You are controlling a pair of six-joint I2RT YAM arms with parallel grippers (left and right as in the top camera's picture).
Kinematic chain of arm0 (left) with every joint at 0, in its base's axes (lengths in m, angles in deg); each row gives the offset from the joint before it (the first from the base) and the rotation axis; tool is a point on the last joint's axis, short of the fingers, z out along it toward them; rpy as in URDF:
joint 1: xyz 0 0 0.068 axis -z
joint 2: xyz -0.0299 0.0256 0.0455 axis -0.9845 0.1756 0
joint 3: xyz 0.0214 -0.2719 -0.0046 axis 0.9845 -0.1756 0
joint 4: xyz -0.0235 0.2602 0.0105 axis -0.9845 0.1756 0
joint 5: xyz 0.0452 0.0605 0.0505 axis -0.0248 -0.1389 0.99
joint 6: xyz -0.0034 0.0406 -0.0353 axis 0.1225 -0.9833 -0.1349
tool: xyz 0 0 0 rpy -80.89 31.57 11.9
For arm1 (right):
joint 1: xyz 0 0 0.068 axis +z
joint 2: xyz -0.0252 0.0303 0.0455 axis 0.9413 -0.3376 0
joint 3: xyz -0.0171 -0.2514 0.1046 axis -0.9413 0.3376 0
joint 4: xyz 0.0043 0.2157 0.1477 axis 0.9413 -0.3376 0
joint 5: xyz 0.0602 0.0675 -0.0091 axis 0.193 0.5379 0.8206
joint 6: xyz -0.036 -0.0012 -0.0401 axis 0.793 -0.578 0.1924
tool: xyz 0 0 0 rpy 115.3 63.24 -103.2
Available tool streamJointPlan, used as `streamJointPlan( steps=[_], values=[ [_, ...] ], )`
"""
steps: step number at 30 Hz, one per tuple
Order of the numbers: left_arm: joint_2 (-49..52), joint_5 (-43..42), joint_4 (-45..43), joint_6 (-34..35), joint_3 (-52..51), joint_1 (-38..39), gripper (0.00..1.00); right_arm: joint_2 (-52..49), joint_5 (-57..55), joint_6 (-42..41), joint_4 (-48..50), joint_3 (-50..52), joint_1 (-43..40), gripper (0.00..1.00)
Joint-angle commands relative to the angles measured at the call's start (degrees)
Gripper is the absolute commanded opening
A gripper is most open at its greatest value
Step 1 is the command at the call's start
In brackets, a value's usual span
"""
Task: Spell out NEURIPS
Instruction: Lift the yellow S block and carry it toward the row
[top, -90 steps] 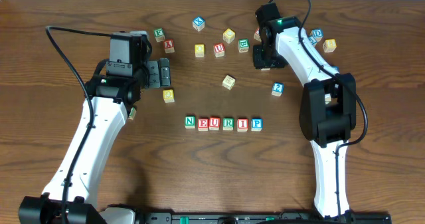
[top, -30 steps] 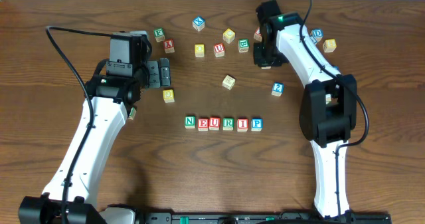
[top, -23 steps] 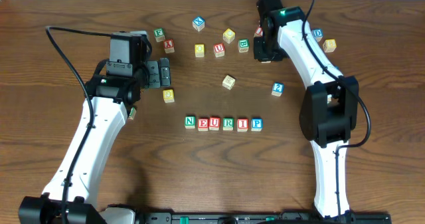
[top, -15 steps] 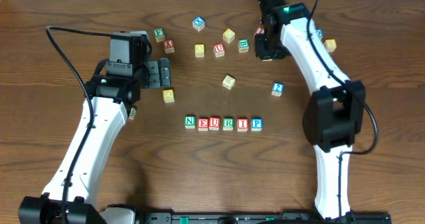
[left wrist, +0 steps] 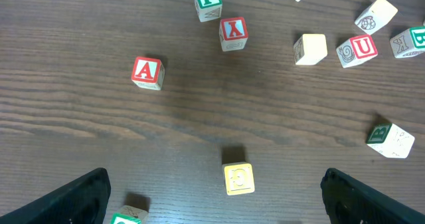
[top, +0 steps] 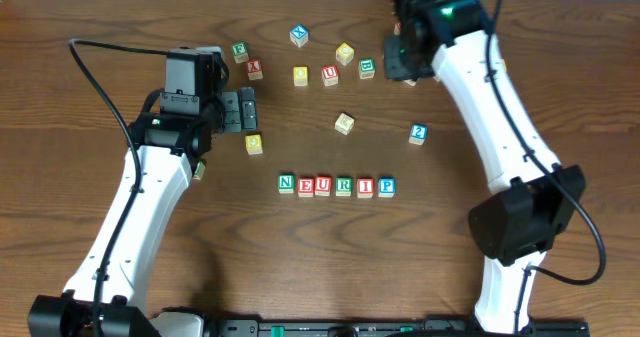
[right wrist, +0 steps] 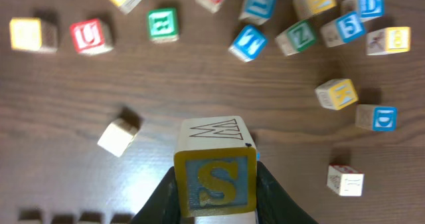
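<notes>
Brown tabletop [top: 60,177]: tiny row [top: 337,186], apparently NEURIP; S cube [right wrist: 215,182] in right hand [right wrist: 217,201].

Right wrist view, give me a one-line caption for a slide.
Right gripper holds the yellow S cube over letter cubes scattered on the wooden table.

N-E-U-R-I-P row [top: 337,186] mid table [top: 300,267] | loose cubes [top: 329,75] behind it | S cube [right wrist: 214,181] in right tool [right wrist: 216,194], behind row's right end

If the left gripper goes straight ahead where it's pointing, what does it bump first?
Probably the yellow cube, lying almost midway between the left gripper's open fingers. It looks tilted downward, so the table could come first; depth is unclear.
</notes>
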Motion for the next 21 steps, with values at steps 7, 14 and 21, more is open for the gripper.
streamJointPlan(
  steps=[7,14,21],
  values=[
    [-0.9,0.3,0.0,-0.5,1.4,-0.2,1.00,0.9,-6.7,-3.4,-0.2,3.4,5.6,0.02],
    [-0.9,0.3,0.0,-0.5,1.4,-0.2,1.00,3.9,-6.1,-3.4,3.8,11.0,5.4,0.02],
    [-0.9,0.3,0.0,-0.5,1.4,-0.2,1.00,14.6,-4.5,-4.2,12.0,26.8,4.9,0.10]
  ],
)
